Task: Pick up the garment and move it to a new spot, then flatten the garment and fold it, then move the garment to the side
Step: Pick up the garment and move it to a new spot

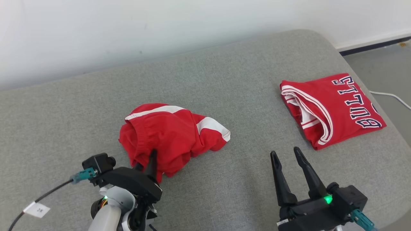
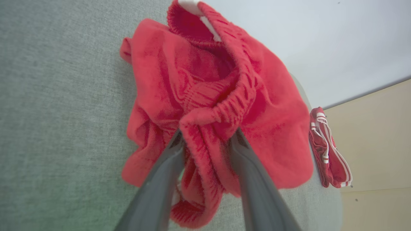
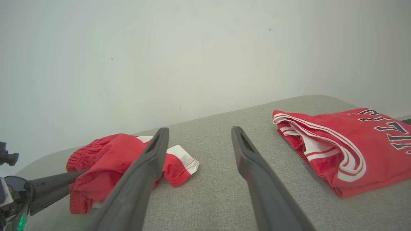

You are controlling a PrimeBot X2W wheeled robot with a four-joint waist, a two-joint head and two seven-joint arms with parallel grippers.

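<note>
The crumpled red shorts with white stripes [image 1: 173, 134] lie left of middle on the grey fabric-covered bench [image 1: 224, 80], right at my left pincer [image 1: 148, 159], which stands half-parted astride their elastic waistband [image 2: 221, 109] (gripping or not, I cannot tell), while my wide-open, empty right pincer [image 1: 284, 152] sits well apart.

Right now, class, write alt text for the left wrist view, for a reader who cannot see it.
Crumpled red shorts lie on a grey cushion, a fold of their elastic waistband between the two dark fingers of the left end effector. A folded red jersey lies further right, with a white wall behind.
</note>
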